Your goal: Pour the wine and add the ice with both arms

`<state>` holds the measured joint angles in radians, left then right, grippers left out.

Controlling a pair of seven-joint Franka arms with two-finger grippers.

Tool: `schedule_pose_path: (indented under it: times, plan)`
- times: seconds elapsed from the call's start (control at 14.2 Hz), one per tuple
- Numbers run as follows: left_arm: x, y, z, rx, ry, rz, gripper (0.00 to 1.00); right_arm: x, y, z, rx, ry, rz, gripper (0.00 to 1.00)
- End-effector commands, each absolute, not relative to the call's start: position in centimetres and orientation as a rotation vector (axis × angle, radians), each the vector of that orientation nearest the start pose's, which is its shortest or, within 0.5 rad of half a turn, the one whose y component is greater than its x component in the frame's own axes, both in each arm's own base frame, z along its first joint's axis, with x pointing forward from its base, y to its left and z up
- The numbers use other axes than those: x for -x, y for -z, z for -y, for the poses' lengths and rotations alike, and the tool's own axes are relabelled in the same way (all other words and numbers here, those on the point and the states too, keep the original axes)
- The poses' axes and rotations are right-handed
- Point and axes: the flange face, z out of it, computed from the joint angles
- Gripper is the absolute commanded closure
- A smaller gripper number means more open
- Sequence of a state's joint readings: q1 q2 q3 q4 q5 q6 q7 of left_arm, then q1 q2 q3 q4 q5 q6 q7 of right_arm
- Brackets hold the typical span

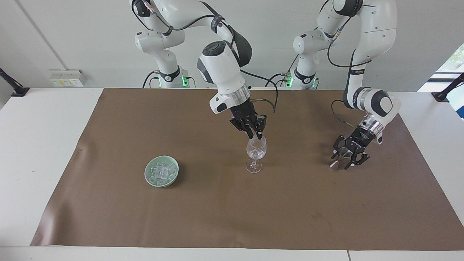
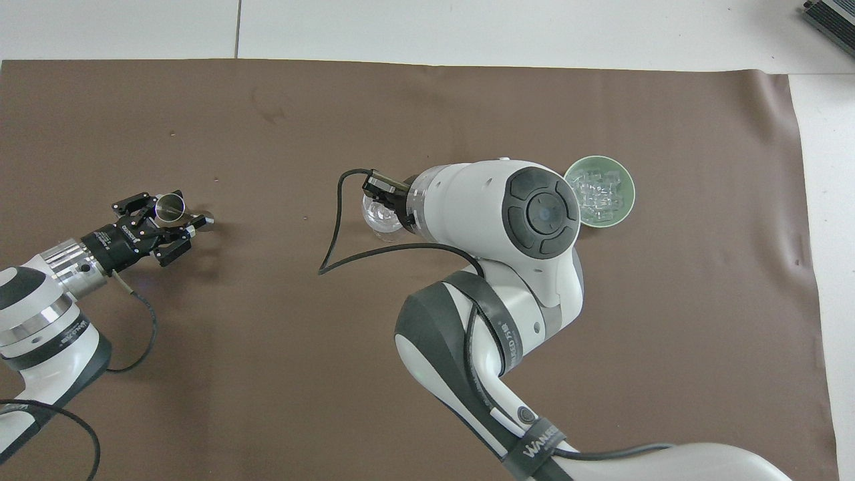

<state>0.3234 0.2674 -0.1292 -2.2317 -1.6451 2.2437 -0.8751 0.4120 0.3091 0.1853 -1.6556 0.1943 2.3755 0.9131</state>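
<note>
— How far along is the task?
— You see ice (image 1: 256, 153) in the wine glass (image 1: 256, 151), frame centre. Your right gripper (image 1: 257, 136) above it is narrowly parted and empty. Your left gripper (image 1: 347, 158), frame right, stands wide around the jigger (image 2: 169, 207). I judge the pouring is done.

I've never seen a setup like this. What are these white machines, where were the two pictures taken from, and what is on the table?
These are two robot arms, each ending in a black two-finger gripper. One picture looks at them from across the table; the other looks down from above their own end.

A brown mat covers the table. On it stand a clear wine glass in the middle and a green bowl heaped with ice cubes.

The right gripper hangs just over the glass rim. The left gripper is low over the mat, toward the left arm's end of the table, its fingers spread around a small steel jigger.
</note>
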Motion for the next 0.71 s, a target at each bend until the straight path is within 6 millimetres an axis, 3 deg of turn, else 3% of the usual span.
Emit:
schedule_pose_path:
  times: [0.0,0.35,0.64]
  plan:
    - [-53.3,-25.0,-8.1,-0.807,0.629,-1.943,0.00,-57.4,-48.6,-36.3,2.685,0.169,-0.619,0.64]
    - [-52.5,-24.7,-8.3,-0.902,0.600,-1.938,0.00,-56.2,-54.4,-30.2,2.785,0.117,-0.560,0.62]
    - [-52.1,-25.5,-9.9,-1.008,0.572,-1.944,0.00,-55.9,-58.0,-22.6,2.861,0.073,-0.443,0.59]
